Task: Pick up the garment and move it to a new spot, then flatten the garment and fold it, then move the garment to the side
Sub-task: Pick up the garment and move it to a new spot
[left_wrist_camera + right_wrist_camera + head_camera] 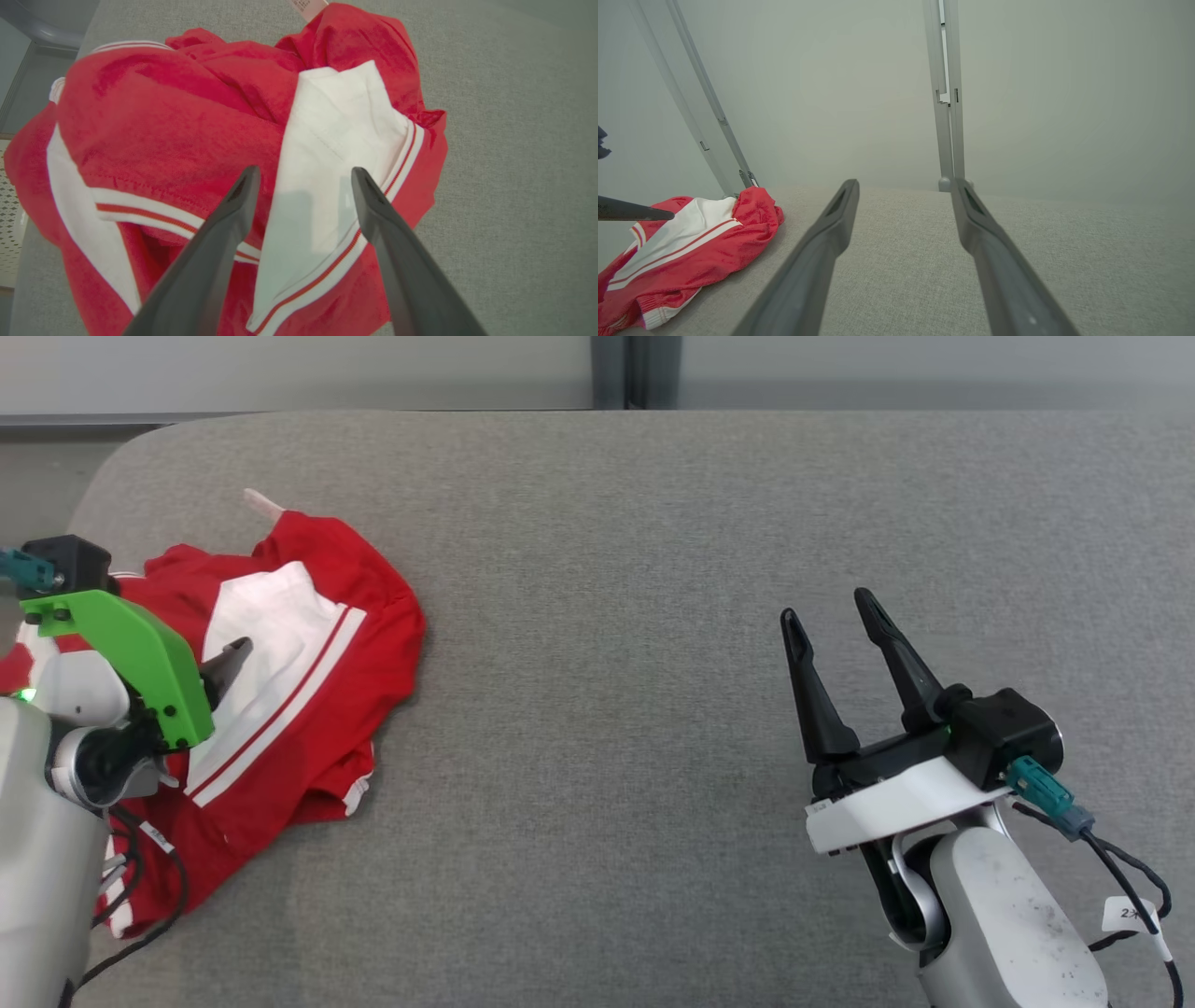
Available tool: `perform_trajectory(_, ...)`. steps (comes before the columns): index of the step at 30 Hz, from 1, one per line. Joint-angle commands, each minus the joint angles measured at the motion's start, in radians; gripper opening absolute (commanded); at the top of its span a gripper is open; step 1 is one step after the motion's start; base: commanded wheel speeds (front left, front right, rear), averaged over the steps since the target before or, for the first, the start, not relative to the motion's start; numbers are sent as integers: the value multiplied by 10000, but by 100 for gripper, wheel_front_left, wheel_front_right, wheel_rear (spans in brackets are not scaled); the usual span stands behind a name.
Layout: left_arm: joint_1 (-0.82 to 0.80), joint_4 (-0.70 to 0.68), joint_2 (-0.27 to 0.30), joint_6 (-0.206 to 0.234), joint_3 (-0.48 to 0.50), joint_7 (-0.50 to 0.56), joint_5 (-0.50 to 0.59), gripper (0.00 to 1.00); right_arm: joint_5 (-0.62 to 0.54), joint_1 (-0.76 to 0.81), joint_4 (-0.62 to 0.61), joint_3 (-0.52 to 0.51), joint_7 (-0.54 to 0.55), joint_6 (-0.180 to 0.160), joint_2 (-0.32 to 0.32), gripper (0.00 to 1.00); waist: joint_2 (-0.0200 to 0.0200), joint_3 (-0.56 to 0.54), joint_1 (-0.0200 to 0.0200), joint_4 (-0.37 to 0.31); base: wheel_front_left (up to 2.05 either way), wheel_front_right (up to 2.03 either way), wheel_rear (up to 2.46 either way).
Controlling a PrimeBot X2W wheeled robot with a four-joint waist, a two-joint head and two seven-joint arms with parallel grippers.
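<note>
Jaws are spread on both: left gripper [303,173] is tilted over crumpled red-and-white garment [177,116] at nine o'clock, right gripper [826,607] above grey woven surface [607,569] at four o'clock.

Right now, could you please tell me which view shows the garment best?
The left wrist view: the garment lies close, folds clear. Head view: partly behind the left arm. Right wrist view: small, lower left.
</note>
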Motion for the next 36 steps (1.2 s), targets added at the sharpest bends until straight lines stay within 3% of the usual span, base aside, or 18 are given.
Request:
perform_trajectory(1, -242, 212, 239, -22, -96, 36, -150, 100, 51, -160, -3, 4, -30, 4, -39, 100, 0, 353, -1, -570, 0, 0, 0)
perform_trajectory(12, -552, 1542, 838, -23, -1063, -25, -759, 100, -96, -90, 84, 51, -30, 4, -37, 100, 0, 340, -1, -1052, 0, 0, 0)
perform_trajectory(15, -658, 1385, 979, -23, -1402, -218, -909, 0, -124, 26, 98, -4, -30, 4, -36, 100, 0, 251, -1, -1007, 0, 0, 0)
perform_trajectory(28, -956, -365, 1356, -23, -2678, -866, -2038, 0, 154, 424, 250, 93, -30, 5, -36, 100, 0, -841, -1, -999, 0, 0, 0)
perform_trajectory(36, -1156, -2572, 1363, -24, -3105, -859, -3002, 0, 341, 500, 176, -298, -30, 5, -33, 100, 0, -1252, -1, -1964, 0, 0, 0)
